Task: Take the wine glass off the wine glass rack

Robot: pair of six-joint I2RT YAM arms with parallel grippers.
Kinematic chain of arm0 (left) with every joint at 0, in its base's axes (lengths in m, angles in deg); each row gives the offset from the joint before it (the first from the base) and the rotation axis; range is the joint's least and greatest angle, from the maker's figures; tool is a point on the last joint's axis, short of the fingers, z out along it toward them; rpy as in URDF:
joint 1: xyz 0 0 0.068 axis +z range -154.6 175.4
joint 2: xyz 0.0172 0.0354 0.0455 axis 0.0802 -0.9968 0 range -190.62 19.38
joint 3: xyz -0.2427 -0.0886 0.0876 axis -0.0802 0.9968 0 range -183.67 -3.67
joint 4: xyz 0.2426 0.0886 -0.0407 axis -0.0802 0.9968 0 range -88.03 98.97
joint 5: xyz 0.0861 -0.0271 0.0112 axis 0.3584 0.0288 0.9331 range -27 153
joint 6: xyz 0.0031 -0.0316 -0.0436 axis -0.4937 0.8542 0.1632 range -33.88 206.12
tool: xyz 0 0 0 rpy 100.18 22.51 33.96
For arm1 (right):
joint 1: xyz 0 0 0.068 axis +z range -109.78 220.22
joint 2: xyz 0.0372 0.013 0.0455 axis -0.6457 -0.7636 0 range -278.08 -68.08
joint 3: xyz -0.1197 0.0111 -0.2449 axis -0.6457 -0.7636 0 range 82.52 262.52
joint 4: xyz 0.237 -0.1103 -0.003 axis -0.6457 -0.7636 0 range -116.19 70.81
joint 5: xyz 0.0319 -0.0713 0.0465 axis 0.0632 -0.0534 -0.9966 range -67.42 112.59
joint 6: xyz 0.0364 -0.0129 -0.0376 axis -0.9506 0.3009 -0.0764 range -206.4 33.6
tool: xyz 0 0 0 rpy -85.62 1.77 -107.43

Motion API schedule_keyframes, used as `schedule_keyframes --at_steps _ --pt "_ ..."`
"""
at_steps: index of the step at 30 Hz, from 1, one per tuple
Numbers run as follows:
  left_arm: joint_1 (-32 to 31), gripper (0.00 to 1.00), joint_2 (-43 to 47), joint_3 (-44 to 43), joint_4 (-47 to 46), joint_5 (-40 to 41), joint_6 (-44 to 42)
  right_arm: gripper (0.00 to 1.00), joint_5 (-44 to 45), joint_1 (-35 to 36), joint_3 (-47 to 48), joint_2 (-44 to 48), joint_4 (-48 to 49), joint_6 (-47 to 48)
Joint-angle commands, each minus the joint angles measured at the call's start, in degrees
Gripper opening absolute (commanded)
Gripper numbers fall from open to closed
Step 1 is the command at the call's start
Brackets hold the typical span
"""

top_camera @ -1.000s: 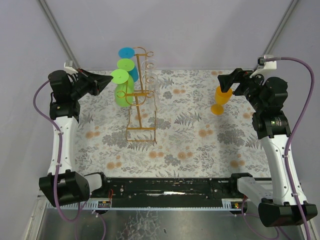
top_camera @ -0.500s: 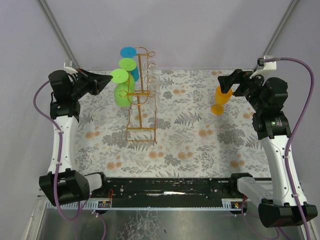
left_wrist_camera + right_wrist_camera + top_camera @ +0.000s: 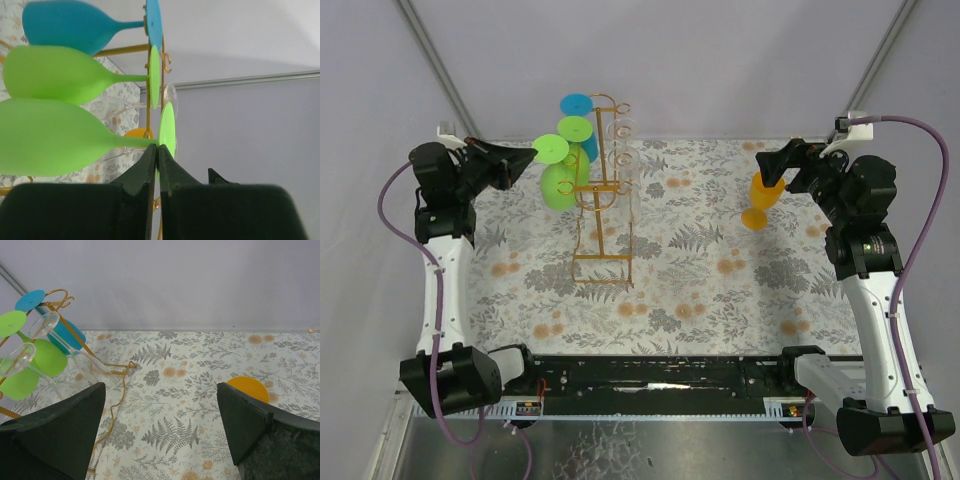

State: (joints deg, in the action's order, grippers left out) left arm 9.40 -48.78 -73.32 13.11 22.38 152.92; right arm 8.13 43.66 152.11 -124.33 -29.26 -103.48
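On the floral-clothed table [image 3: 720, 290], the wine glass rack [image 3: 601, 262] is seen standing left of centre, its ladder frame running toward the arms and glasses hung by their feet from its upper rails: a blue glass [image 3: 65, 25] farthest back, a green glass [image 3: 55, 75] next, clear glasses [image 3: 42, 325] on the far rail, and the nearest green wine glass [image 3: 558, 186] at the rack's left side, hanging upside down with its bowl below and its foot on top. This glass is gripped by the left gripper [image 3: 157, 150], whose jaws are clenched on the thin stem just where it meets the foot. An orange glass [image 3: 760, 195] is seen upright on the cloth at the right, well apart from the rack, with the right gripper [image 3: 772, 170] held just above it, jaws spread wide and nothing grasped. The step in hand is judged to be the drawing of the nearest green glass off its hook; whether its foot is already free of the rail cannot be told. For the next move, a steady pull to the left, away from the rack, is called for, with the grip kept firm on the slim stem and the bowl steered clear of the neighbouring green glass and of the wire, before the glass is turned upright and set down on bare cloth
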Motion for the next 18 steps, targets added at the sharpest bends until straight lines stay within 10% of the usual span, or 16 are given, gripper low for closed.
schedule_keyframes --at_steps 1,11,18 --pt "3.31 0.0 3.55 -3.17 -2.27 0.88 -2.16 0.99 0.53 0.34 1.53 1.05 1.28 0.84" --pt "8.16 0.0 4.66 -16.06 -1.49 -1.38 -13.43 0.99 1.04 0.33 2.26 0.59 0.35 0.32" --pt "0.39 0.0 5.49 -28.37 -2.68 -3.3 -29.41 0.99 4.76 0.24 12.67 -6.74 -10.86 -3.02"
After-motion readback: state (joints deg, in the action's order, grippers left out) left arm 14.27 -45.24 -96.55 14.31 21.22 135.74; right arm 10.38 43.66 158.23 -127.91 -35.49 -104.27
